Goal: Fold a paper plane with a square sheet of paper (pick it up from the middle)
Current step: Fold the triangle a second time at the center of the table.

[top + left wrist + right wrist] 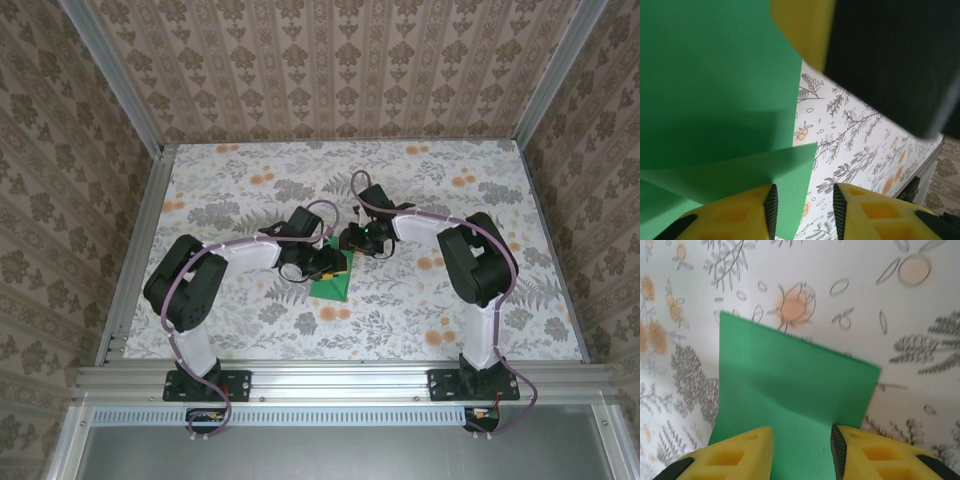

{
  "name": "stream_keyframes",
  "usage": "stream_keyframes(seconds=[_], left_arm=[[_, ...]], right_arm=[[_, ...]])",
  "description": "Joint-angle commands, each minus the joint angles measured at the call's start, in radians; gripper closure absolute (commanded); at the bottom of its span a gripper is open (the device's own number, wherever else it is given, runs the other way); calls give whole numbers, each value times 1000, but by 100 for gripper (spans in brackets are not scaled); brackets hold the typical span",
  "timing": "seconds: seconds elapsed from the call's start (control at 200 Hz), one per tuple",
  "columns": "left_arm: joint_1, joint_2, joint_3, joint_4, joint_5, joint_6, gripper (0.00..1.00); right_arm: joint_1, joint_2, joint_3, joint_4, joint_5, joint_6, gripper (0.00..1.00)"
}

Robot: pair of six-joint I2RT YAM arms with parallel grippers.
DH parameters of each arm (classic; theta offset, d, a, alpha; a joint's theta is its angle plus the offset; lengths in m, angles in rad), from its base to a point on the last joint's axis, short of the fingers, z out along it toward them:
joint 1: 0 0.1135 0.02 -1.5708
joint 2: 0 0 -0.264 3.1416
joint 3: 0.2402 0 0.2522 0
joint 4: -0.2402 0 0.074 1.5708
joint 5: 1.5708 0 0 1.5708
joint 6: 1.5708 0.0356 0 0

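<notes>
The bright green paper (331, 283) lies on the flowered table between both grippers, partly hidden under them. In the left wrist view the paper (710, 90) covers the left side, and a lighter flap of it reaches into the gap of my left gripper (805, 205), beside the left finger (740, 210). The jaws stand apart and are not pinching it. My right gripper (801, 445) hovers over the paper (790, 380), jaws apart, with green sheet showing between them. From above, the left gripper (325, 262) and right gripper (356, 241) nearly meet over the paper's far end.
The right gripper's yellow finger (802, 25) and black body (890, 55) loom close in the left wrist view. The flowered tabletop (430, 300) is bounded by wallpapered walls and an aluminium rail (340, 378) along the near edge.
</notes>
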Motion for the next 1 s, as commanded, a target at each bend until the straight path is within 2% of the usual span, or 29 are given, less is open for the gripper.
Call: stream_keyframes(seconds=[0.0,0.475,0.78,1.0], left_arm=[[8,19,-18,24,-6,17,67],[10,15,-32,5,-31,21,81],[12,9,-33,1,-34,18,86],[12,6,-32,1,-33,17,89]], right_arm=[[-4,-72,-41,12,-110,-38,61],[-4,-192,-232,21,-202,-106,65],[-5,-190,-292,93,-282,-86,64],[-5,-167,-293,147,-289,-57,67]])
